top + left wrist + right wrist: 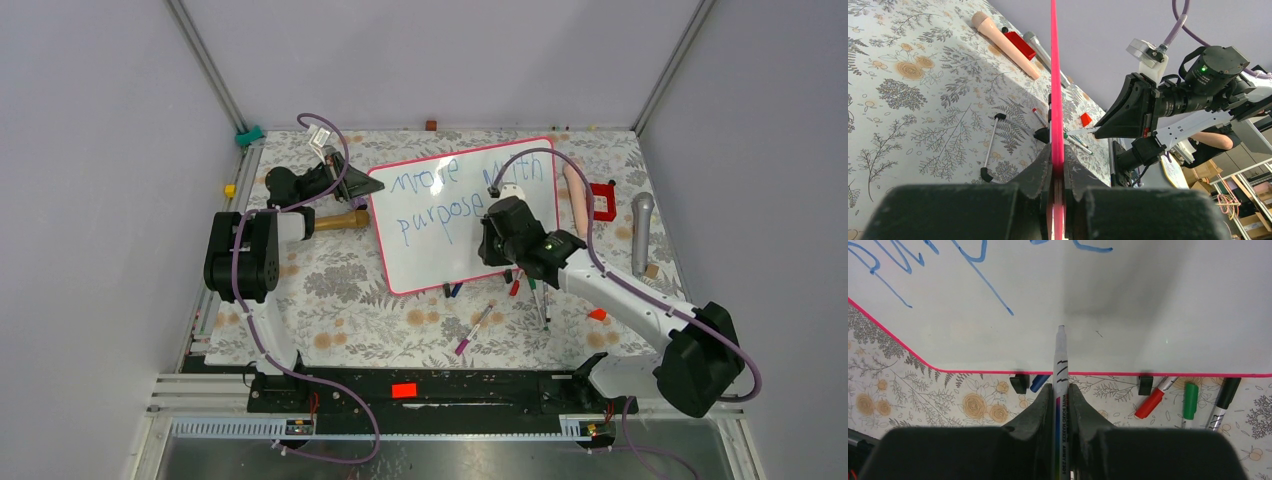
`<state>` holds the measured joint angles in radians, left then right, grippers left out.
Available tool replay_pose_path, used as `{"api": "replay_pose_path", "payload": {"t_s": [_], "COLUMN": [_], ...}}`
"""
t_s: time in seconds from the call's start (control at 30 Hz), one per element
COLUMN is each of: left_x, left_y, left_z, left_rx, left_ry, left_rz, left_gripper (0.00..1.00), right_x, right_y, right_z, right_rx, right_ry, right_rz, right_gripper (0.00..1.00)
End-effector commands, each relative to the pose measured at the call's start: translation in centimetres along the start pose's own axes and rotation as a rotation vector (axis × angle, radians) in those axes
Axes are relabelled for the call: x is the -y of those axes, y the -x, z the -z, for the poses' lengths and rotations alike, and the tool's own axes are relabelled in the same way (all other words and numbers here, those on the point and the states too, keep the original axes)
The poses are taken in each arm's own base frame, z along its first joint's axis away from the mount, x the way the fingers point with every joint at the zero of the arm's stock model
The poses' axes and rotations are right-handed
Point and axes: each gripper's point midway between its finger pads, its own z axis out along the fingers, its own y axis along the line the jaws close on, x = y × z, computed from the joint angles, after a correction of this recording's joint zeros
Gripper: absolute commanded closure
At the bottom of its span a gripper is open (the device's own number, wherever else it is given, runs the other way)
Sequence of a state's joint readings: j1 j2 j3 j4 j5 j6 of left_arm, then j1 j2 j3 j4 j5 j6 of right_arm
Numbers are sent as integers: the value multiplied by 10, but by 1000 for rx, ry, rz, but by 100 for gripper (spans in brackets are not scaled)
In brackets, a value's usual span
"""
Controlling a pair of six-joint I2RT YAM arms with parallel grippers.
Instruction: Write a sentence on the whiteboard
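grey walls close in a surface point(330, 290) covered with a floral cloth. toward its far middle sits the whiteboard point(450, 260), turned askew, with a thin pink rim all round. the sentence point(440, 195) runs across it in wobbly blue letters: "more with" in the upper row and "purpose" below it, the end of that lower row just left of the right gripper. the left end effector point(1057, 167) is closed tight on the whiteboard's left edge, and in its wrist view the pink rim rises edge-on from between the fingers. the right end effector point(1060, 390) is clamped on a marker point(1060, 360), which points up at the lower blank part of the whiteboard, below the blue strokes; its tip lies over the white face, but whether it touches cannot be told. along the lower rim two black clip feet point(1019, 383) stand on the cloth. loose pens lie just below that rim: a blue one point(1039, 382) beside the left foot, then a red one point(1151, 401), a green one point(1190, 400) and a black one point(1225, 392) to the right. right of the whiteboard lie a peach rod point(575, 195), a red block point(603, 200) and a grey microphone point(641, 230).
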<state>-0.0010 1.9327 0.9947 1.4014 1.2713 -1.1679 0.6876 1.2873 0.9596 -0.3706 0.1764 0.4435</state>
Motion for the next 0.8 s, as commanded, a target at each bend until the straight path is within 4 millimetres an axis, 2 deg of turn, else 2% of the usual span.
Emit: {"api": "replay_pose_path", "payload": {"t_s": [0.0, 0.13, 0.3, 0.47, 0.77], "left_x": [15, 15, 14, 14, 13], "left_y": [11, 10, 10, 10, 11], "left_z": [-2, -1, -1, -1, -2], "left_rx": [-17, -17, -18, -17, -17], "left_ry": [-46, -45, -45, -44, -45], "left_rz": [-127, -127, -124, -125, -124], "left_gripper": [100, 100, 100, 100, 100], "right_x": [-8, -4, 0, 1, 9], "right_y": [25, 35, 31, 22, -9], "right_z": [-6, -11, -20, -26, -28], "right_rx": [81, 86, 59, 28, -38], "right_ry": [-10, -62, -103, -103, -105], "right_rz": [11, 22, 29, 24, 8], "right_gripper": [100, 100, 100, 100, 100]}}
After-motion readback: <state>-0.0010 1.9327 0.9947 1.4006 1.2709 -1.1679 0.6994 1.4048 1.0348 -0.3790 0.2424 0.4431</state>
